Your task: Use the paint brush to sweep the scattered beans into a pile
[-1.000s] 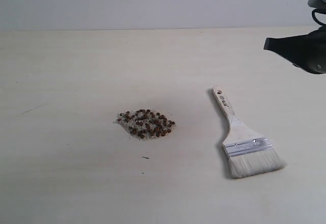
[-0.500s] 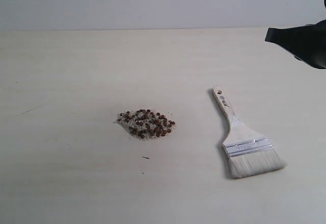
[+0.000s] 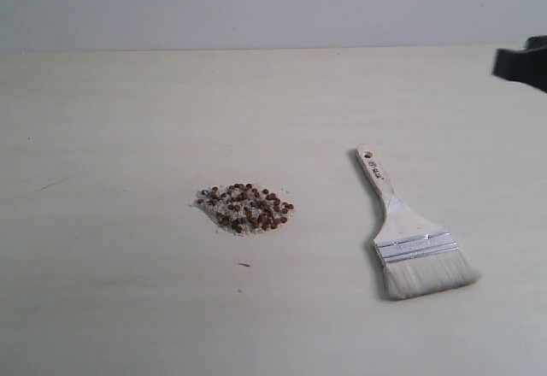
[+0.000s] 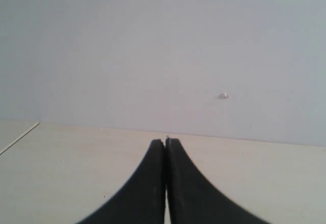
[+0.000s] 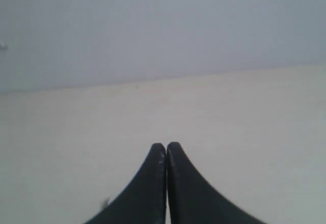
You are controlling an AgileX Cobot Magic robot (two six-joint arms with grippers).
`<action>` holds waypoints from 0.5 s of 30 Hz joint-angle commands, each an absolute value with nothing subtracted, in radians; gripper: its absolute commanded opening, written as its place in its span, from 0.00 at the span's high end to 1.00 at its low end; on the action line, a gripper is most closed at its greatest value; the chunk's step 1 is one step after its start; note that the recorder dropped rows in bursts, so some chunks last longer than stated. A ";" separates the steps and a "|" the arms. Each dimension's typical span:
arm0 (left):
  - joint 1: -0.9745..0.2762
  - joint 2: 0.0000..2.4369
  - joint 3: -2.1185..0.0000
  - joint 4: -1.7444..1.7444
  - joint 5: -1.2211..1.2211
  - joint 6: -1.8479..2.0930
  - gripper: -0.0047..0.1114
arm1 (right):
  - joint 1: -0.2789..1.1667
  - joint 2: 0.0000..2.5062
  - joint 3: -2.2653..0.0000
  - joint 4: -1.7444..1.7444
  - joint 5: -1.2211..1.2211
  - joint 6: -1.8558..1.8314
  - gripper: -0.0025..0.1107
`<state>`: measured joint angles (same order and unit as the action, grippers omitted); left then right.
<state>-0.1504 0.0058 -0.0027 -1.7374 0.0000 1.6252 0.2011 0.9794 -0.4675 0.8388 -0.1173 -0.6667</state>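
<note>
Pale wooden table (image 3: 128, 308) below a plain grey wall (image 3: 342, 8). Just left of centre, the beans (image 3: 246, 208) sit in one compact mound mixed with off-white crumbs, so the sweeping looks finished. The paint brush (image 3: 410, 235) lies flat at lower right, well apart from the mound, handle pointing up-left, held by nothing. The right gripper (image 5: 166, 145) and left gripper (image 4: 165, 141) have their jaws pressed together, empty. Only a dark part of the right arm (image 3: 523, 64) shows at the upper right edge.
</note>
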 commanded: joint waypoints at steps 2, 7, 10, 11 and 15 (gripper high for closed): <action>-0.149 0.000 0.000 -1.744 0.000 1.623 0.96 | 0.055 0.560 -0.309 0.835 -0.094 -0.626 0.98; -0.149 0.000 0.000 -1.744 0.000 1.623 0.96 | 0.005 0.311 -0.198 0.826 -0.109 -0.713 0.98; -0.149 0.000 0.000 -1.744 0.000 1.623 0.96 | 0.005 0.224 -0.163 0.826 -0.108 -0.738 0.98; -0.149 0.000 0.000 -1.744 0.000 1.623 0.96 | 0.005 0.202 -0.157 0.826 -0.104 -0.738 0.98; -0.149 0.000 0.000 -1.744 0.000 1.623 0.96 | 0.005 0.166 -0.129 0.831 -0.101 -0.752 0.98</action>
